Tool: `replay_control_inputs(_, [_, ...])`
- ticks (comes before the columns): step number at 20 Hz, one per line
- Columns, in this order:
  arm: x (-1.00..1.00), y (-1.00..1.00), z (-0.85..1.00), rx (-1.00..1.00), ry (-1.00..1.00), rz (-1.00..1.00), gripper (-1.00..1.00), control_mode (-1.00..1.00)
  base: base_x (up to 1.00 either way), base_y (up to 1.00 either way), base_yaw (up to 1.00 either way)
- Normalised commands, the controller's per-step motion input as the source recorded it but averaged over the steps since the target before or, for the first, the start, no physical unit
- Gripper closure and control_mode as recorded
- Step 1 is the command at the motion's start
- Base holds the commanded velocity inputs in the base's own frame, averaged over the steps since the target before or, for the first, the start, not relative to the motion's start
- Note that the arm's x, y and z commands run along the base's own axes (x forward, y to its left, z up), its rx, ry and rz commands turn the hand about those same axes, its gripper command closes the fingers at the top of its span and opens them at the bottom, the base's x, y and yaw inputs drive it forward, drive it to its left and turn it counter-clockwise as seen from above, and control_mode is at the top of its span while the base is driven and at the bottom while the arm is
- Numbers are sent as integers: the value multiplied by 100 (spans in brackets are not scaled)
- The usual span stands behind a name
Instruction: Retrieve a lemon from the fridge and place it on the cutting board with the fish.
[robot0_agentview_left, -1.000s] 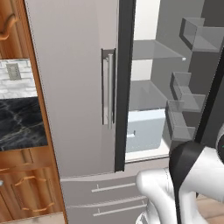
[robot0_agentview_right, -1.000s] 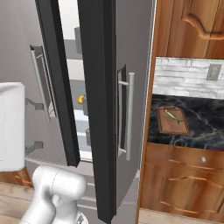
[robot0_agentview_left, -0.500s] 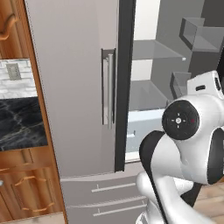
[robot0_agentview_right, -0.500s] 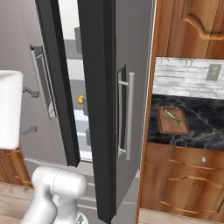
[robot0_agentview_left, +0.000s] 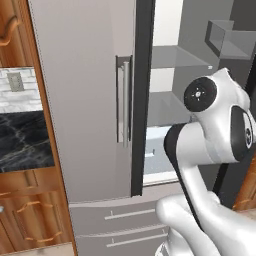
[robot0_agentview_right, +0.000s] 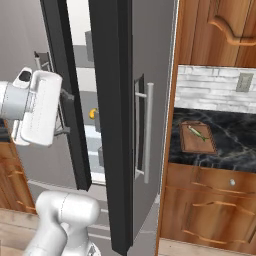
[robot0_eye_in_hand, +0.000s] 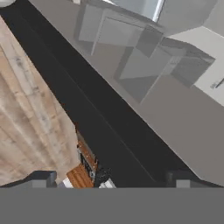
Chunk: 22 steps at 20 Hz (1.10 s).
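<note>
Your arm has swung up in front of the open fridge (robot0_agentview_left: 90, 100) since a second ago; gripper (robot0_eye_in_hand: 109, 177) fingers spread, empty. The lemon (robot0_agentview_right: 92, 114) sits on a shelf inside; the cutting board (robot0_agentview_right: 198, 138) holds only the fish (robot0_agentview_right: 198, 133). Retrieval remains.

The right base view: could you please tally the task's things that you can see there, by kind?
Fridge: 1
Lemon, a small yellow shape inside the fridge: 1
Cutting board: 1
Fish, on the board: 1
Total: 4
</note>
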Motion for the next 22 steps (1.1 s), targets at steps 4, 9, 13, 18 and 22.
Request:
replay_control_inputs(4, [10,-43,0,0,21,1,-100,-100,0,0,0])
replay_control_inputs(9, [24,-11,0,0,20,0,-100,-100,0,0,0])
replay_control_inputs(13, [39,0,0,-2,18,0,-100,-100,0,0,0])
replay_control_inputs(18, [39,-11,-8,-7,15,0,-100,-100,0,0,0])
replay_control_inputs(22, [38,-42,-26,-10,13,0,-100,-100,0,0,0])
